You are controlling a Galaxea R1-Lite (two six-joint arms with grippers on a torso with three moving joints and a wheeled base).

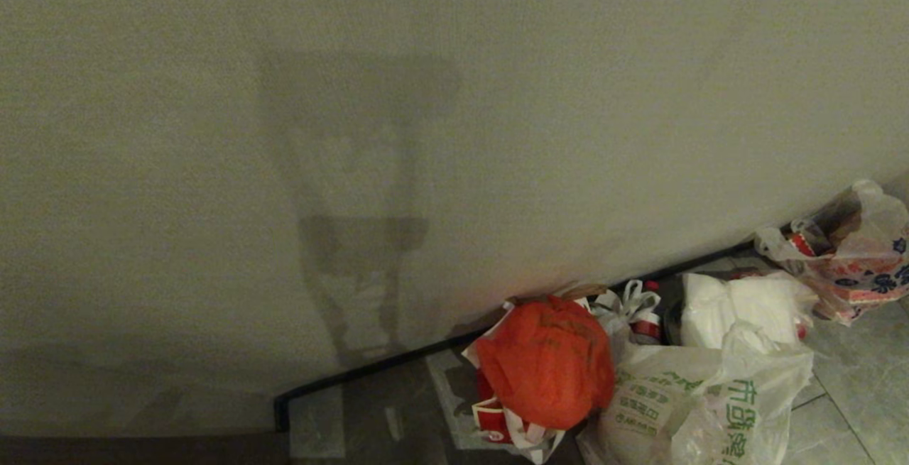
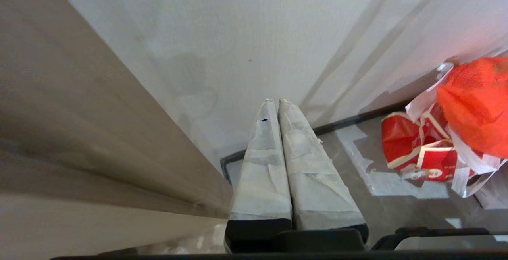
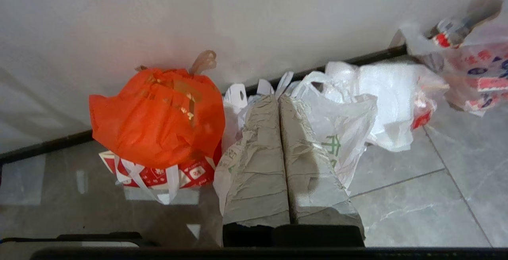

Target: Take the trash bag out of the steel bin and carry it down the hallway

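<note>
Both the left end effector point(image 2: 278, 103) and right end effector point(image 3: 278, 99) hang pinched shut and empty, so with no steel bin visible, the robot risks grabbing the orange bag point(image 1: 545, 362) at ten o'clock of the trash bag point(image 1: 710, 401).

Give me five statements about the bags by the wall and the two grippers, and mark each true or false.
1. The orange bag sits on top of a red-and-white bag. True.
2. The trash bag with green print hangs from the right gripper. False: it lies on the floor among the other bags, and the gripper is shut on nothing.
3. The left gripper is shut and empty. True.
4. The steel bin stands beside the orange bag. False: no bin shows in any view.
5. The bags lie along a dark baseboard at the foot of the wall. True.
</note>
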